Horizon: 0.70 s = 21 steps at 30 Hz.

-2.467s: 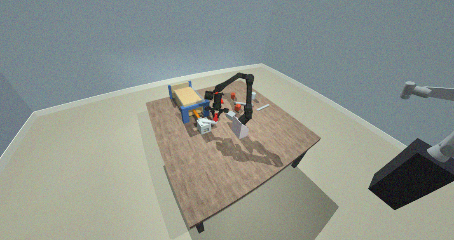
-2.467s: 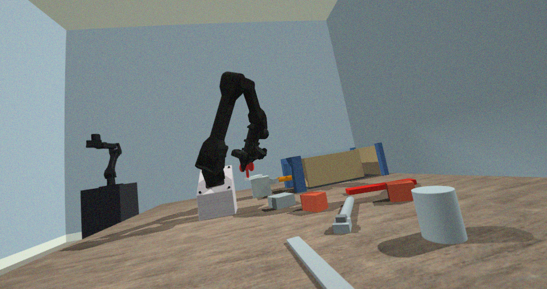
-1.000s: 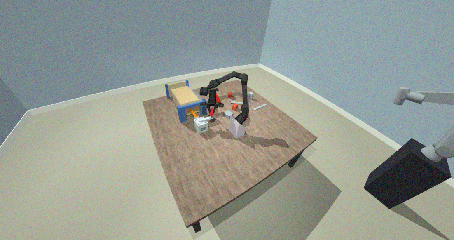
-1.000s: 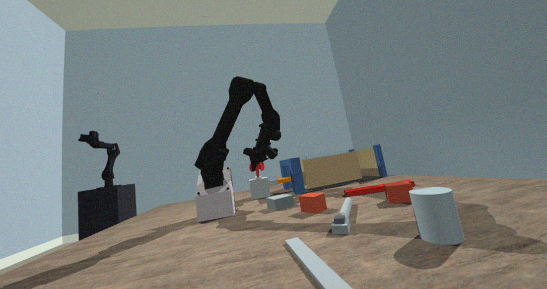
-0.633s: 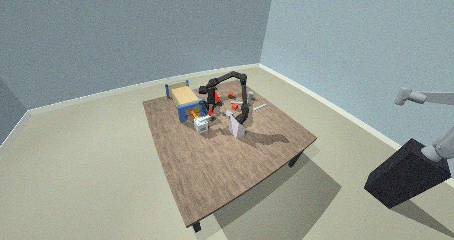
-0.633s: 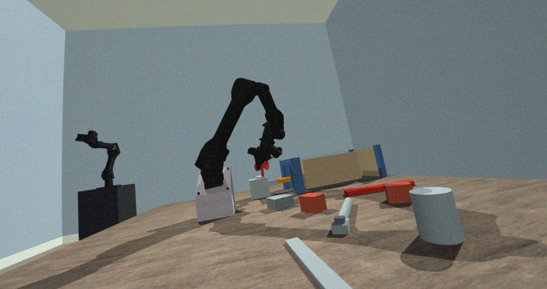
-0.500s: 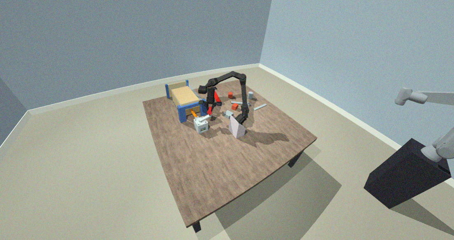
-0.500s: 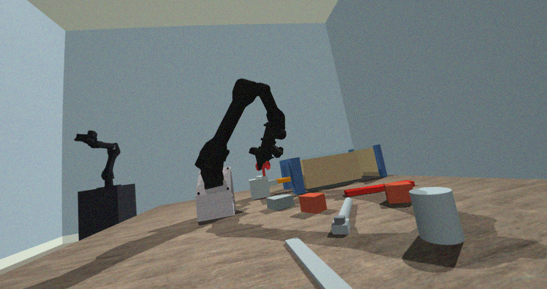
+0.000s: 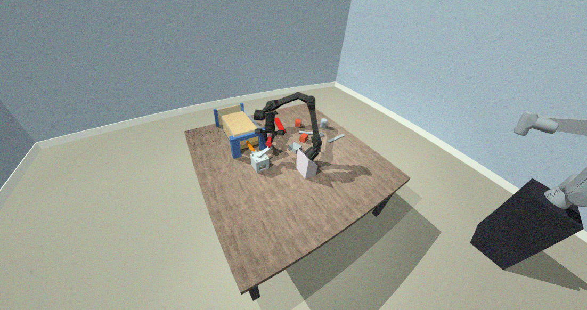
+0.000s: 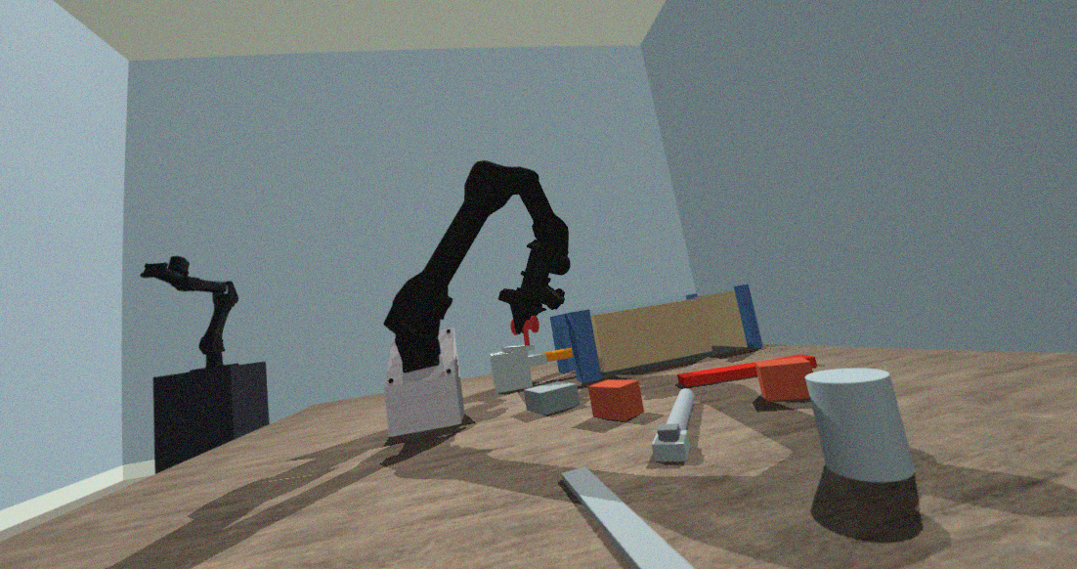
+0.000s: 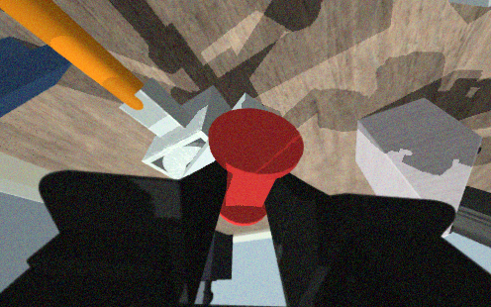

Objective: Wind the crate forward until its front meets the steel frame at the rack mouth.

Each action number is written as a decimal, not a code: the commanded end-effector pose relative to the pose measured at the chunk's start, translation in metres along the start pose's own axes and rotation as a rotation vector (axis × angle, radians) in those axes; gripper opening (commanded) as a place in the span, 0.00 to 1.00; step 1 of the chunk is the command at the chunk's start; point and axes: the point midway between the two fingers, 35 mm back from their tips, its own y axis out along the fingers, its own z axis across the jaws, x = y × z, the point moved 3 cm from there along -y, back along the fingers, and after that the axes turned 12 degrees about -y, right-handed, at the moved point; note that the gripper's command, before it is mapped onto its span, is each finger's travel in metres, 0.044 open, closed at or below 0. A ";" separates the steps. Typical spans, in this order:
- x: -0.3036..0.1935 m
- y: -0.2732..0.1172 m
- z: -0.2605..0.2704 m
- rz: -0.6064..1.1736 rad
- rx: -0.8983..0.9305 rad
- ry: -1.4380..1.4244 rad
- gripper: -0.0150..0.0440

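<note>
Pincer (image 9: 268, 138) (image 10: 525, 320) (image 11: 245, 163) clamped on the red knob (image 9: 268, 142) (image 10: 529, 325) (image 11: 255, 141), the grip of the winch handle. Fingers one on each side of its narrow neck, wide round end sticking out past them. Arm (image 9: 314, 117) (image 10: 455, 238) bends over, pincer pointing down, above and just beside the winch.

Winch (image 9: 259, 164) (image 10: 511, 371) (image 11: 181, 158): pale box, sitting on the tabletop (image 9: 266, 234) (image 10: 361, 498) (image 11: 330, 45). White handle arm (image 9: 263, 152) runs across its top, out to the knob. Key hidden, so can't tell how deep it sits.

Rack (image 9: 235, 147) (image 10: 586, 346) (image 11: 8, 84): blue posts, tan panels, its mouth facing the winch. Orange bar (image 9: 250, 146) (image 10: 558, 354) (image 11: 97, 69) between winch and rack mouth, one end by the winch. Crate can't be made out for certain; can't tell its place inside the rack, or if it's flat or at the frame.

Arm's mount (image 9: 306, 166) (image 10: 425, 407) (image 11: 419, 139), pale and upright, near the winch. Grey block (image 9: 294, 147) (image 10: 551, 397) near the winch too, on the side away from the rack; red cube (image 9: 303, 137) (image 10: 616, 399) a bit farther out. Farther from the winch: second red cube (image 9: 298, 122) (image 10: 783, 379), red bar (image 9: 279, 124) (image 10: 722, 373), pale rod tool (image 9: 307, 132) (image 10: 679, 422), flat grey bar (image 9: 336, 138) (image 10: 621, 516), pale cylinder (image 9: 324, 123) (image 10: 858, 422) upright.
</note>
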 end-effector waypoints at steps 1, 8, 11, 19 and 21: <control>0.012 -0.003 0.019 -0.025 0.049 0.011 0.25; 0.016 -0.005 0.030 -0.025 0.049 0.011 0.25; 0.017 -0.005 0.034 -0.025 0.049 0.011 0.25; 0.020 -0.006 0.047 -0.025 0.050 0.011 0.25; 0.020 -0.006 0.050 -0.025 0.050 0.011 0.25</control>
